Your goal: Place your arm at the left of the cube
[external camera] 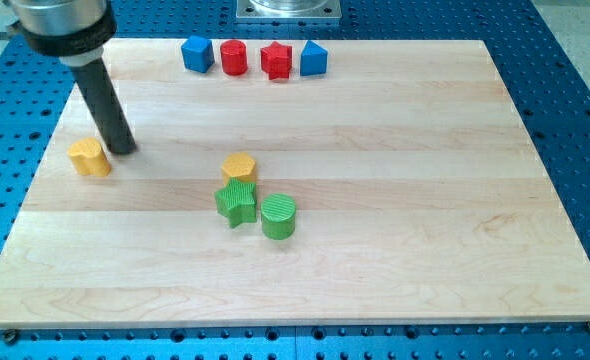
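Observation:
A blue cube (197,54) stands at the view's top, leftmost in a row with a red cylinder (234,58), a red star (276,61) and a blue triangular block (313,59). My tip (124,148) rests on the board far below and to the left of the cube, just right of a yellow heart-shaped block (90,157), close to it. The dark rod rises from the tip up to the view's top left corner.
A yellow hexagon block (239,167), a green star (236,202) and a green cylinder (278,216) cluster near the board's middle. The wooden board (425,200) lies on a blue perforated table; a metal base plate (289,8) sits at the top edge.

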You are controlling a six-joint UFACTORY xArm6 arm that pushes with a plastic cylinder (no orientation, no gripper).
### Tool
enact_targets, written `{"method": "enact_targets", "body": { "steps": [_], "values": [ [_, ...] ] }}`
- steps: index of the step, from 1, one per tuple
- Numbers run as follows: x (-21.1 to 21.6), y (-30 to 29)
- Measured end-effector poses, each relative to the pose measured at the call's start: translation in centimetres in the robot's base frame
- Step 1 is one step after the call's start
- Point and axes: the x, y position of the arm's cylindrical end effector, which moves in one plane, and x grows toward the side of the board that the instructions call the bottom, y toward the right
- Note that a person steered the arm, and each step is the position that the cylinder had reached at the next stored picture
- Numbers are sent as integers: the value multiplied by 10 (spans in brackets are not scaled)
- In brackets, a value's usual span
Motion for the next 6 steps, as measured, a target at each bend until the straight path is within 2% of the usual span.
{"method": "enact_targets", "body": {
  "steps": [1,2,3,5,6],
  "values": [
    [-75,0],
    [-123,-3],
    [-146,-4],
    [-161,-9],
    [-179,38]
  ]
}}
